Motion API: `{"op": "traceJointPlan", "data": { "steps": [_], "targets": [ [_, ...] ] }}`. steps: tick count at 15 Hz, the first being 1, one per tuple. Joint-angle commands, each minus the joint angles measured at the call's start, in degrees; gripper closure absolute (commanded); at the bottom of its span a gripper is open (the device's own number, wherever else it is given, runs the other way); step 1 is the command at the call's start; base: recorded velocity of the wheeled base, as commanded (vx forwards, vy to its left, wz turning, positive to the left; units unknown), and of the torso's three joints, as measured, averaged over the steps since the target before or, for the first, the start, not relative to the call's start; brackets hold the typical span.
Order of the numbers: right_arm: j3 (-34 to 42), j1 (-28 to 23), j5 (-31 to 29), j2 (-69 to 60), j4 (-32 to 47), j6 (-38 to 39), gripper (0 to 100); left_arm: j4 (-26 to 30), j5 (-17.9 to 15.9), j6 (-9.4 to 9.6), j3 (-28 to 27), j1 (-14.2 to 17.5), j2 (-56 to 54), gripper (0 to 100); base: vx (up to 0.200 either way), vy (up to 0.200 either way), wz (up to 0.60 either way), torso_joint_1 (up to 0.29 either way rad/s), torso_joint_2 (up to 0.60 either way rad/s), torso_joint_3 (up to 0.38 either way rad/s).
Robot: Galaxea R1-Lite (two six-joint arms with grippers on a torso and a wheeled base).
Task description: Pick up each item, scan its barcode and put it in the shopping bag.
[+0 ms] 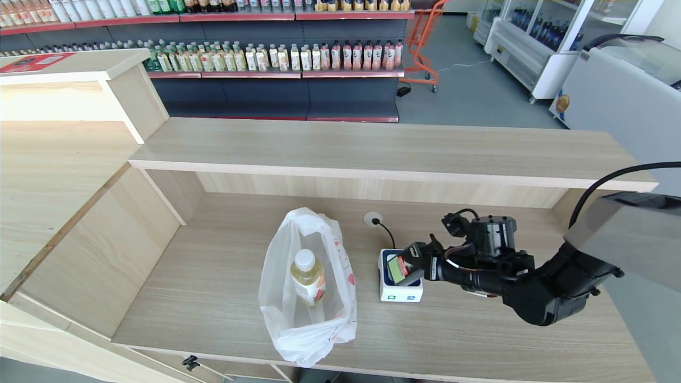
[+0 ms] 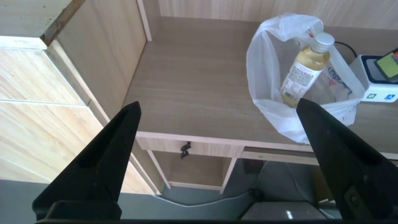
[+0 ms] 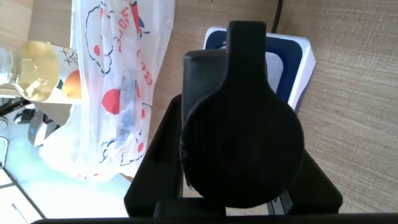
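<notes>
My right gripper (image 1: 408,264) clamps a small packet (image 1: 396,269) above the scanner (image 1: 400,291); the shopping bag (image 1: 276,298) stands just left, mouth up. Left gripper (image 2: 217,111) gapes wide.

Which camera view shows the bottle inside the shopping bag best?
The head view: the bottle stands in the shopping bag, visible from cap to label. The left wrist view shows the bottle too, its base behind the bag's plastic. The right wrist view cuts the bottle off at the edge.
</notes>
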Motion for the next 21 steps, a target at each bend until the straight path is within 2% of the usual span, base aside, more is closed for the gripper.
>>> {"op": "traceJointPlan", "data": {
  "steps": [1,7,14,21],
  "targets": [
    [-1.55,0.29,-0.03,2.34,-0.16,-0.17,100,0.0,0.0,0.0,0.0,0.0,-0.02,0,0.0,0.0,0.0,0.0,0.0,0.0],
    [-5.15,0.64,0.06,2.96,0.11,-1.31,100,0.0,0.0,0.0,0.0,0.0,-0.02,0,0.0,0.0,0.0,0.0,0.0,0.0],
    [1.7,0.29,0.76,-22.97,4.59,-0.61,100,0.0,0.0,0.0,0.0,0.0,-0.02,0,0.0,0.0,0.0,0.0,0.0,0.0],
    [2.41,1.25,2.17,-24.64,6.87,-0.34,100,0.0,0.0,0.0,0.0,0.0,-0.02,0,0.0,0.0,0.0,0.0,0.0,0.0]
  ]
}}
